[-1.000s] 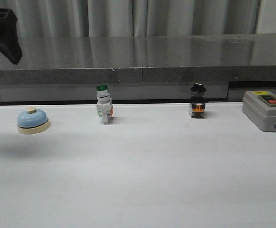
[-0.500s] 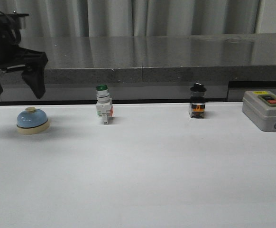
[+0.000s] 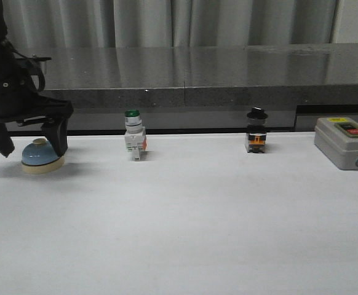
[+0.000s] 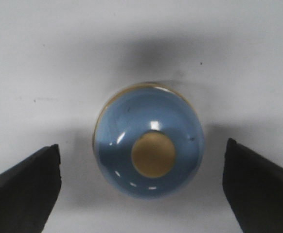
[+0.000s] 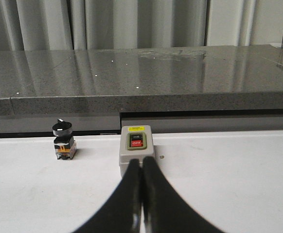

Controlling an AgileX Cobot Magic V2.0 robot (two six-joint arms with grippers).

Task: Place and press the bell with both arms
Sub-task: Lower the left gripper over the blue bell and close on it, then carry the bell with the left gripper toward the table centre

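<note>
L end effector [image 3: 31, 146] points straight down, fingers spread wide w/ the bell [image 3: 42, 157] between them, untouched. R end effector [image 5: 142, 194] clenched, level over tabletop [image 3: 197, 221].

Lab test bench: white table [image 3: 228, 221], blue bell, two small toy figures and grey box with red switch spread along it, grey curtain [image 3: 167, 21] backdrop.

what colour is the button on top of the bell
Cream, a dull tan-yellow, set in the light-blue dome of the bell; the left wrist view shows it best.

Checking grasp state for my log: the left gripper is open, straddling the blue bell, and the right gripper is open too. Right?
Not quite. The right gripper is shut, fingers pressed together in the right wrist view. The left gripper is open, straddling the bell.
</note>
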